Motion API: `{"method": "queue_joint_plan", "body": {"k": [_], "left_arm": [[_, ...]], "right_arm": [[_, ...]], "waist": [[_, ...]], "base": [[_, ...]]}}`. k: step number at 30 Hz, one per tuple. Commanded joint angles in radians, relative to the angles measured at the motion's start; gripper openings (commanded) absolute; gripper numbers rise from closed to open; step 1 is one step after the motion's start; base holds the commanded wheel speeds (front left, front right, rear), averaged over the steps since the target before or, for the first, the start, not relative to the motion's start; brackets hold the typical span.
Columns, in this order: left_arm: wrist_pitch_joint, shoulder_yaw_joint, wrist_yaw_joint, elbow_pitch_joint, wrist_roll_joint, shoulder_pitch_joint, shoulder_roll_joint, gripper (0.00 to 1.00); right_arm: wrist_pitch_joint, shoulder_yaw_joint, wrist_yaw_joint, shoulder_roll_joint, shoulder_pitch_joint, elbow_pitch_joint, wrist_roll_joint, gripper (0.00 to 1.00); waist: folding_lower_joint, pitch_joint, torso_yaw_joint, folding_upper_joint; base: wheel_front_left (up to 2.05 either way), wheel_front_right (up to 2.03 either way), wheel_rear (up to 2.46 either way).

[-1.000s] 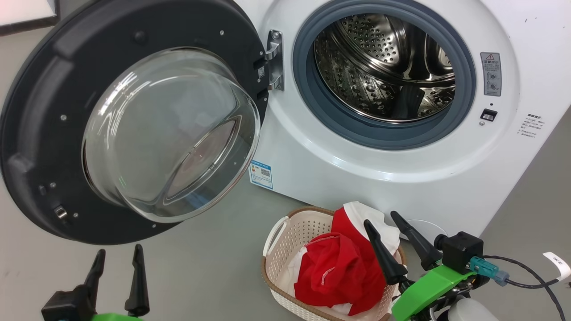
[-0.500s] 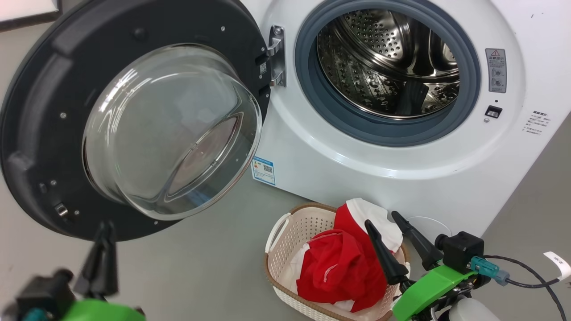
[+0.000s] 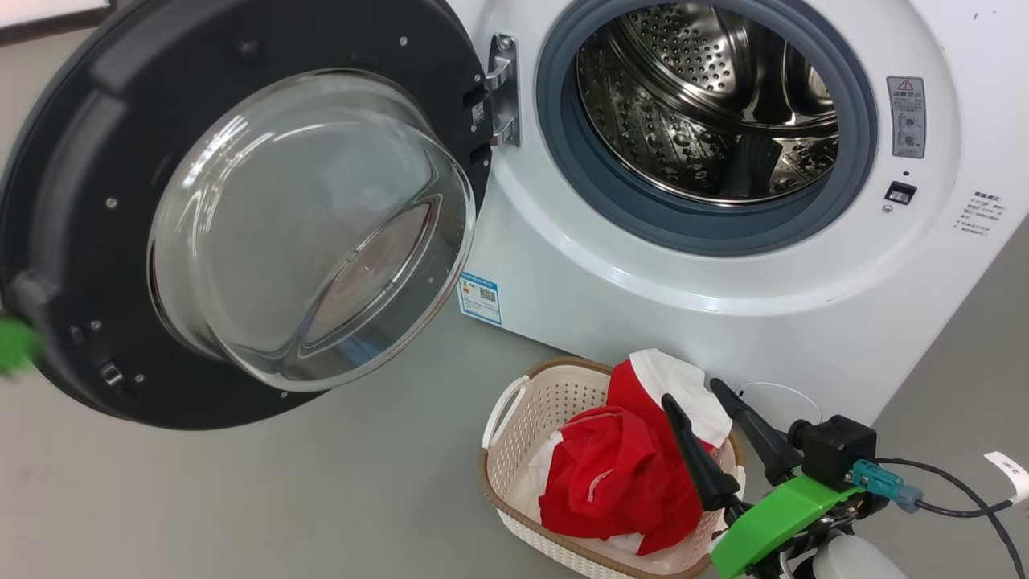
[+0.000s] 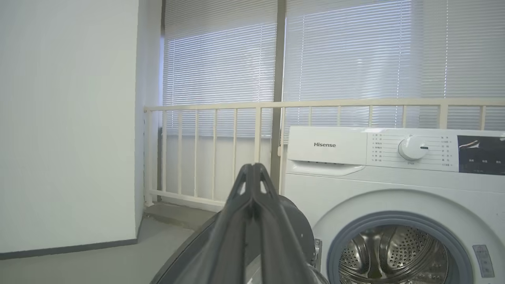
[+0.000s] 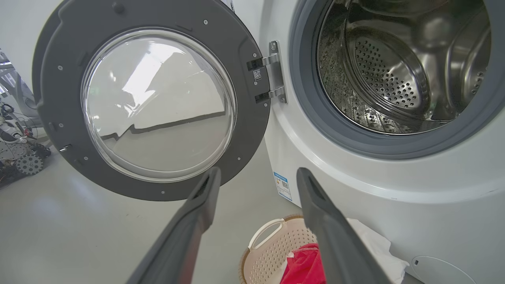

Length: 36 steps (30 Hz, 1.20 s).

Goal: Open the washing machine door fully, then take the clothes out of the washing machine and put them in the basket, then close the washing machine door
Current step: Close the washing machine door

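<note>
While the left gripper (image 4: 252, 177) is holding its two long dark fingers pressed flat together on nothing, near the outer edge of the big round washing machine door with the wide glossy black rim (image 3: 88, 201), the task seems to be entering its last step, the closing of that door. The door is standing swung wide open to the left of the machine, its bulging clear glass window (image 3: 305, 233) jutting forward. As I judge it, the next move is calling for the shut fingers to be pressing on the rim far from the steel hinge (image 3: 502, 96) and pushing it round to the right. The grey floor (image 3: 321, 498) beneath the door is lying bare, giving the swing open room. Further right, the perforated steel drum (image 3: 707, 104) of the big white front-loading washing machine (image 3: 643, 297) is showing no fabric, and nothing is hanging over the grey rubber gasket (image 3: 563, 161). Just before the machine, the small cream perforated plastic basket with the brown rim (image 3: 514, 450) is holding the soft red clothes with white trim (image 3: 611, 490), heaped above its edge. Rightmost, the right gripper (image 3: 691, 392) is hovering over that heap, fingers spread wide and empty. Whether the door's lower rim is going to clear the heap and those fingertips I cannot tell.
</note>
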Motion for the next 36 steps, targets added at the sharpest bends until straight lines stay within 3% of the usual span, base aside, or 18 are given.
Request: {"method": "queue_joint_plan", "body": {"k": [1,7,17,27,36], "left_arm": [[0.021,0.066,-0.012,0.022,-0.053,-0.085,0.049,0.00],[0.101,0.141,-0.049,0.311,-0.228,-0.286,0.063,0.00],[0.144,0.243,-0.104,0.840,-0.382,-0.480,0.096,0.00],[0.149,0.301,-0.126,1.134,-0.448,-0.537,0.112,0.00],[0.194,0.314,-0.151,1.305,-0.473,-0.547,0.135,0.00]], "right_arm": [[-0.006,0.016,0.007,-0.005,-0.036,-0.023,-0.001,1.00],[-0.006,0.017,0.007,-0.006,-0.033,-0.024,-0.002,1.00],[-0.006,0.010,0.007,-0.020,-0.041,-0.030,-0.018,1.00],[-0.006,0.017,0.007,-0.033,-0.082,-0.026,-0.036,1.00],[-0.006,0.016,0.007,-0.043,-0.114,-0.017,-0.047,1.00]], "waist": [[0.0000,0.002,-0.001,0.0000],[0.0000,0.009,-0.005,0.0000],[0.0000,0.059,-0.034,0.0000],[0.0000,0.140,-0.066,0.0000],[0.0000,0.190,-0.109,0.0000]], "base": [[0.00,0.00,0.00],[0.00,0.00,0.00],[0.00,0.00,0.00],[0.00,0.00,0.00],[0.00,0.00,0.00]]}}
